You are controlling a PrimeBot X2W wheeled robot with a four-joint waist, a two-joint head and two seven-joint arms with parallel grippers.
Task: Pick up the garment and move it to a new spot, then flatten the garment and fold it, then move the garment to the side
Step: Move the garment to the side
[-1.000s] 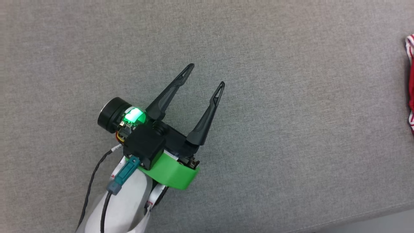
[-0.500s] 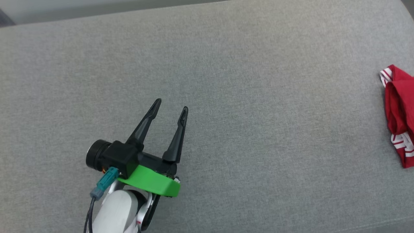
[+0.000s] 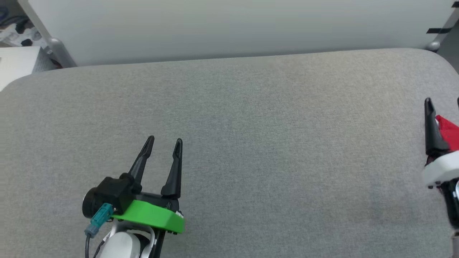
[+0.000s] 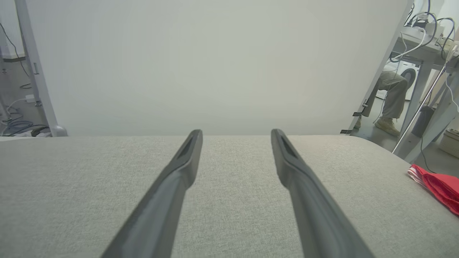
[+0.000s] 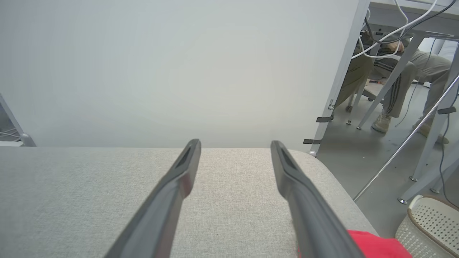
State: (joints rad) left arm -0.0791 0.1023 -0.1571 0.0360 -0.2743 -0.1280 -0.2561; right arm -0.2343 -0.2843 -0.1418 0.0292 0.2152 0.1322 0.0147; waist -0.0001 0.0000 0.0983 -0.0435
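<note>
The left gripper's (image 3: 164,139) two long dark fingers stand spread wide and hold nothing, above the near left part of a grey padded surface (image 3: 269,125). The right gripper's (image 5: 235,144) fingers are equally wide apart and empty, at the surface's right edge. Red cloth shows just beside one finger, but I cannot tell if they touch. That cloth is the garment (image 4: 439,186), bunched, red with white-and-red striped trim, lying at the right edge, well apart from the left gripper. A white panel (image 4: 215,64) stands along the far edge. Beyond the right edge are a white perforated basket (image 5: 430,222) on the floor and a seated person's legs (image 5: 394,86) under a desk.
</note>
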